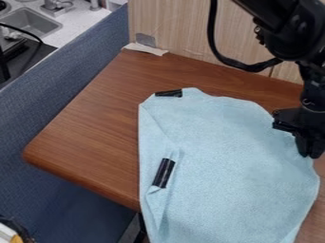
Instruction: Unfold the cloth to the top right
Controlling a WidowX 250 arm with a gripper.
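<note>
The cloth (222, 156) looks light and limp; I'd pinch its upper-right edge, by the gripper (310, 151) (whether that's closed, I can't tell from here).

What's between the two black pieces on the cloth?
In the camera view, only light blue cloth with a slanting crease lies between upper black piece and lower black piece.

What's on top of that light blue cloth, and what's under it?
Two short black strips show on the cloth, and the black gripper is at its right edge. Brown wooden tabletop extends beneath; anything else underneath is covered.
</note>
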